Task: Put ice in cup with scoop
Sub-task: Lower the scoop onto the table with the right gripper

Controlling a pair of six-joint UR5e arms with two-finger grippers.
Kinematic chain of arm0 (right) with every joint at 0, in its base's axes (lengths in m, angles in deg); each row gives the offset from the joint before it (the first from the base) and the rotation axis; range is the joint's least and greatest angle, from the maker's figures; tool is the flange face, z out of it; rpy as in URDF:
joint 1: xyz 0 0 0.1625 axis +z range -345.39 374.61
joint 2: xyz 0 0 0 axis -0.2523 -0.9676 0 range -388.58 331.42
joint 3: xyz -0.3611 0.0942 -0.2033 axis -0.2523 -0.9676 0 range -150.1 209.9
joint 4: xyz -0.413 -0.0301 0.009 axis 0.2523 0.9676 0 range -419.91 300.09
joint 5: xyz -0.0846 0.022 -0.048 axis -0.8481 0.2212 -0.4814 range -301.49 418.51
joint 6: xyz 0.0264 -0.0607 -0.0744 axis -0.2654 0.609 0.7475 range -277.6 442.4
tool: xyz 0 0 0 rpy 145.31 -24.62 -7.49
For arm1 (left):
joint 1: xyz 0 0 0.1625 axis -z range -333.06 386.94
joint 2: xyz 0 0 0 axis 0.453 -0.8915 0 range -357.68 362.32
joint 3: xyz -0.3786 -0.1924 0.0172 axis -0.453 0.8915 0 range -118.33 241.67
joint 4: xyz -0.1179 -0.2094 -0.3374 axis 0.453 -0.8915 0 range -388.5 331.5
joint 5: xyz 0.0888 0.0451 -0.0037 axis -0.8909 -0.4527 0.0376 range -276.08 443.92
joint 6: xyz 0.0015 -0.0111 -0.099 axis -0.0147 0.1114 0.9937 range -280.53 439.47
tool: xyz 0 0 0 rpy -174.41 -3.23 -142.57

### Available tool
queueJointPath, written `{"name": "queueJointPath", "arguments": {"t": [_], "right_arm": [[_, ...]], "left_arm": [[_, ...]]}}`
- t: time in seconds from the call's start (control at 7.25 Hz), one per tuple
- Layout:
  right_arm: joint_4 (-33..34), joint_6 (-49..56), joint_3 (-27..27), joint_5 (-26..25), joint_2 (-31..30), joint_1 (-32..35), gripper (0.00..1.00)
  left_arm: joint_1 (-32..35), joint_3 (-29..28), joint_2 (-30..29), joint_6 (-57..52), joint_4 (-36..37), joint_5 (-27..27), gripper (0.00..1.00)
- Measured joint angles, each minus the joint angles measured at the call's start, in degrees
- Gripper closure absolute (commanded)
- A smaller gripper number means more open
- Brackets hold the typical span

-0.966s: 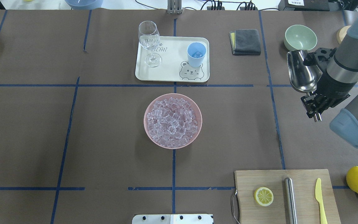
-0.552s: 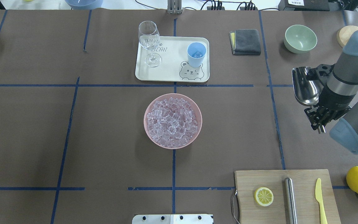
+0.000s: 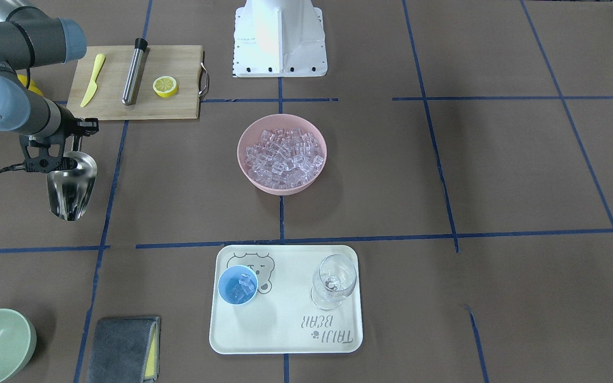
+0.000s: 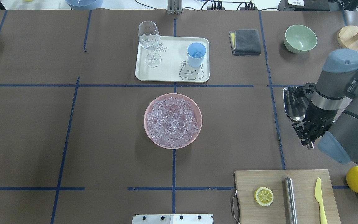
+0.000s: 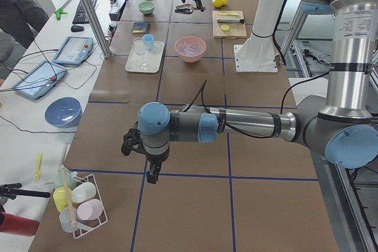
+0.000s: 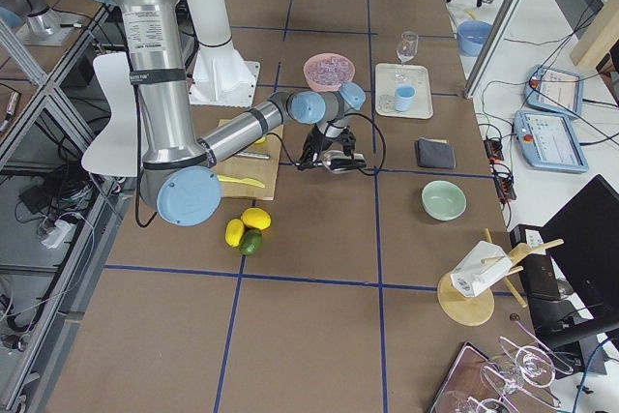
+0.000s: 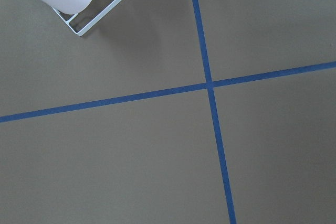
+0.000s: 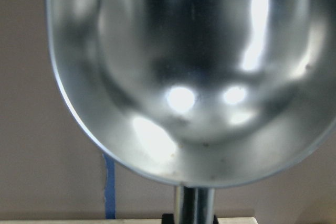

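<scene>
- Front-facing: right gripper [image 3: 66, 150] is pinching the scoop's thin handle, fingers pressed onto it. The scoop [image 3: 71, 187] is hanging at this view's left edge, trough pointing toward the camera, well apart from everything else. The ice [image 3: 281, 151] is sitting piled in the pink bowl [image 3: 247, 169] mid-table. The cup [image 3: 237, 285] is standing upright on the tray [image 3: 285, 346] with a few cubes showing inside, and the wine glass [image 3: 333, 282] is standing beside it on the same tray.
- Overhead: the scoop [image 4: 293, 104] is sitting low at the table's right side, between the cutting board [image 4: 250, 182] and the green bowl [image 4: 300, 38]; the right gripper [image 4: 310, 131] is clamping its rod. Cannot tell whether the trough is touching the table. The cup [image 4: 196, 54] is standing on the tray's right half, beyond the ice [image 4: 172, 121].
- Exterior left: left gripper [image 5: 152, 170] is hanging over bare brown table near the wire rack [image 5: 80, 202]; cannot tell how its fingers are standing. Cup [image 5: 148, 41] and scoop [image 5: 184, 9] are showing small, far off.
- Exterior right: the near arm is holding the scoop [image 6: 345, 161] just beside the cutting board's end.
- Left wrist: blue tape [image 7: 209, 83] is crossing on brown paper; the rack corner [image 7: 79, 27] is showing at top left. No fingers in frame.
- Right wrist: the shiny scoop trough [image 8: 194, 77] is filling the view, with the handle running out at the bottom.
</scene>
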Motion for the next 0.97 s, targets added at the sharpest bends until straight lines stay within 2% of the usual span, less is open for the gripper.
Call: {"name": "queueJointPath", "arguments": {"t": [0.41, 0.69, 0.83, 0.97], "right_arm": [[-7.7, -1.5, -4.9, 3.0, -1.5, -0.4, 1.00], [-10.2, -5.5, -4.9, 3.7, -2.0, -1.0, 1.00], [-10.7, -6.3, -4.9, 3.8, -2.0, -1.2, 0.47], [-11.0, -6.5, -4.9, 3.9, -1.9, -1.5, 0.06]], "left_arm": [[0.0, 0.0, 0.0, 0.0, -1.0, 0.0, 0.00], [0.0, 0.0, -0.1, 0.0, -1.7, 0.0, 0.00], [0.0, 0.0, -0.1, 0.0, -1.9, 0.0, 0.00], [0.0, 0.0, -0.1, 0.0, -1.9, 0.0, 0.00]]}}
